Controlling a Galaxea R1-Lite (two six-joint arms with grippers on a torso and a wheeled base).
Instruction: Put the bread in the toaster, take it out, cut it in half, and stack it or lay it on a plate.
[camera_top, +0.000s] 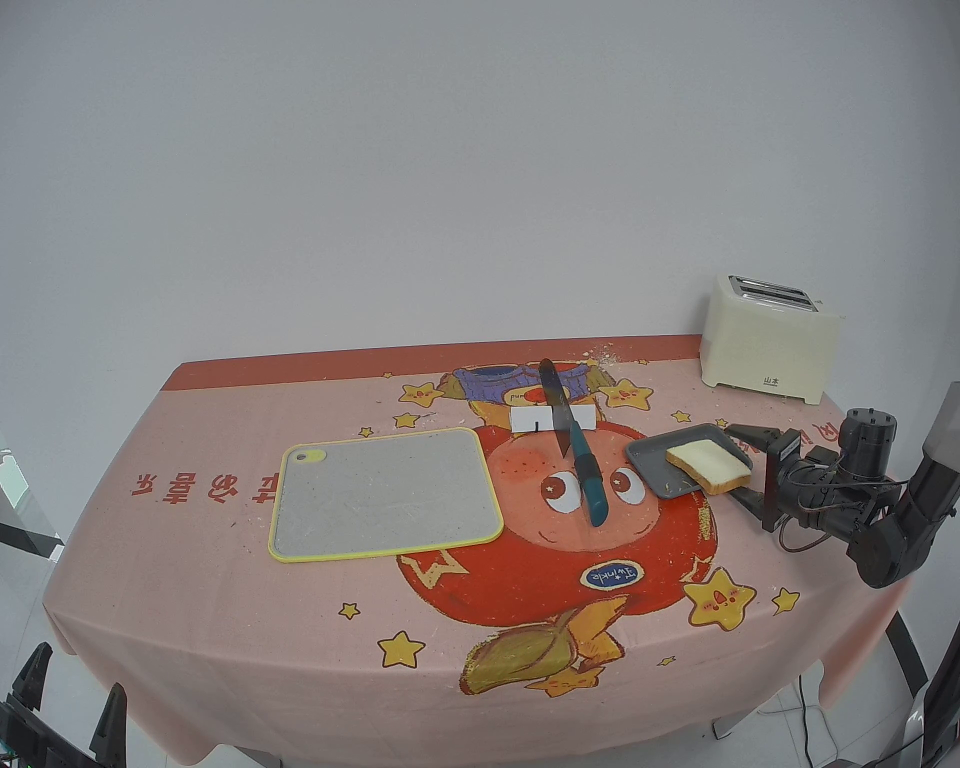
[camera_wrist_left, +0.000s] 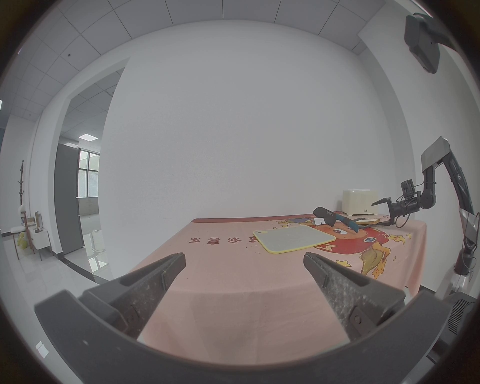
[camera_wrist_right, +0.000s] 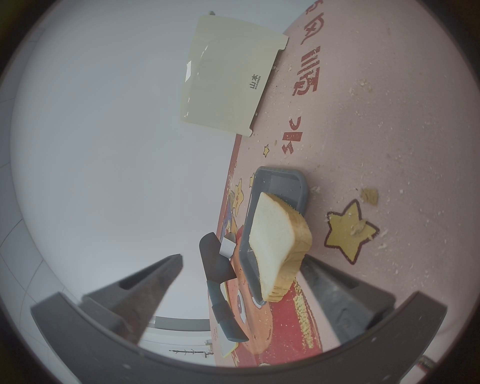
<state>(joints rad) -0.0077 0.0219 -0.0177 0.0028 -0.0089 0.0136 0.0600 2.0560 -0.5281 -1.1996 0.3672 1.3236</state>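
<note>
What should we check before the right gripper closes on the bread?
1. Right gripper open: ok.
2. Bread slice in its gap: ok, the slice's near end sits between the fingers and rests on the grey plate.
3. Toaster upright, slots facing up: ok. Slots free inside: cannot tell.
4. Knife clear of the plate: ok, it lies apart on the tablecloth.
5. Cutting board bare: ok.
6. Left gripper open, low by the table's near left corner, away from the work: ok.
</note>
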